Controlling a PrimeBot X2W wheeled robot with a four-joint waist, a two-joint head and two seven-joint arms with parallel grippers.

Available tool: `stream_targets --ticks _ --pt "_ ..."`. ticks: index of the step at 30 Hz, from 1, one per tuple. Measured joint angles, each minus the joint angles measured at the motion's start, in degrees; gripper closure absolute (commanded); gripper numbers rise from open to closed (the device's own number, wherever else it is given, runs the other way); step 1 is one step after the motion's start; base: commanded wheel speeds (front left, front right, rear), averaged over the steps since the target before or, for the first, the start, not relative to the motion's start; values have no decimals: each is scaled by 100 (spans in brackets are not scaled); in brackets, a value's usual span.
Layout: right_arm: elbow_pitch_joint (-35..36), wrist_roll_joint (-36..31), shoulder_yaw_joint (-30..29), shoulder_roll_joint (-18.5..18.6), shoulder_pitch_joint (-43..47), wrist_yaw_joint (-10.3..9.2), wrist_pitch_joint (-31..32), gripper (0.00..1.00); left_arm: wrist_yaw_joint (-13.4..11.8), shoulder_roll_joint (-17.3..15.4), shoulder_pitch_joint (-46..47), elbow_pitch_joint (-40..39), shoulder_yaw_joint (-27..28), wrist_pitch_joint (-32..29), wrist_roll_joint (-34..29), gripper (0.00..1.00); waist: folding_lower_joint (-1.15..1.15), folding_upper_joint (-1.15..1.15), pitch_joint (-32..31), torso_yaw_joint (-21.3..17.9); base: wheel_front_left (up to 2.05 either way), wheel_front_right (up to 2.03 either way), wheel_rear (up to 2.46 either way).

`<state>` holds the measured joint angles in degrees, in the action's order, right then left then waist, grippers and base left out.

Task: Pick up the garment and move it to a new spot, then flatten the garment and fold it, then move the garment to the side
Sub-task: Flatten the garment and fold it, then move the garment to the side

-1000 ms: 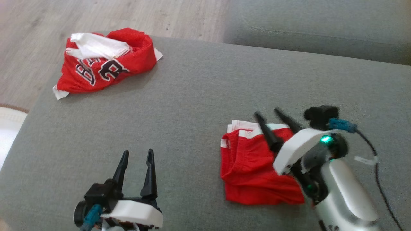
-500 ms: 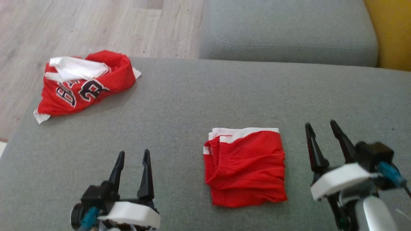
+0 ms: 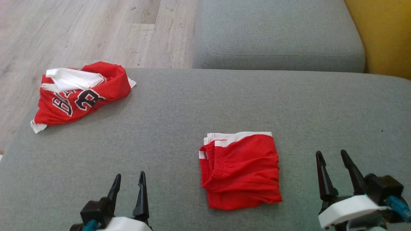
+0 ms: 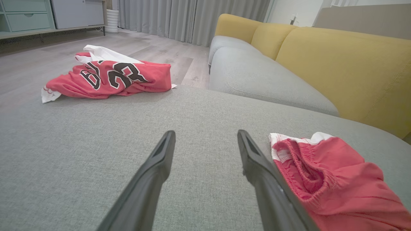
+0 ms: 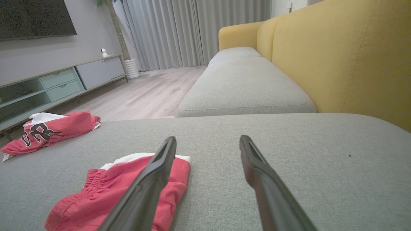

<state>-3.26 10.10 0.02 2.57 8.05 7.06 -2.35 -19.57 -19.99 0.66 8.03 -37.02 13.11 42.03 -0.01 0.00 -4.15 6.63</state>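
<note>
Folded into a rough square, the red shorts (image 3: 239,171) lie flat near the middle of a wide grey sofa seat (image 3: 192,106). Their white trim runs along the far edge and a gathered elastic band shows at the left side.

The robot's two grippers flank the shorts on the near side, and neither touches the cloth. The left gripper (image 3: 129,175) is well off to the shorts' left, and the right gripper (image 3: 330,153) is a little beyond their right edge. Both pairs of long dark fingers stand apart, hold nothing and point away from the robot across the seat. In the left wrist view the shorts lie just beside that gripper's right-hand finger. In the right wrist view, that gripper's left-hand finger crosses in front of the shorts' corner.

A crumpled red jersey (image 3: 80,94), with black-and-white lettering and white fabric bunched on top, sits at the seat's far left corner, well apart from the shorts.

Beyond the seat are a second grey cushion (image 3: 276,32), a yellow backrest (image 3: 382,35) at the right and a pale wooden floor (image 3: 80,29) at the left. The wrist views add grey curtains (image 4: 189,16) and a low cabinet (image 5: 48,86) with pale green drawers.
</note>
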Motion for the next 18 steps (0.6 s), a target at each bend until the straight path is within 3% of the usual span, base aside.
stream_targets --ticks 18 --pt "-127 -1 98 0 -1 0 78 0 41 -10 7 34 -5 0 34 0 1 0 41 72 0 0 0"
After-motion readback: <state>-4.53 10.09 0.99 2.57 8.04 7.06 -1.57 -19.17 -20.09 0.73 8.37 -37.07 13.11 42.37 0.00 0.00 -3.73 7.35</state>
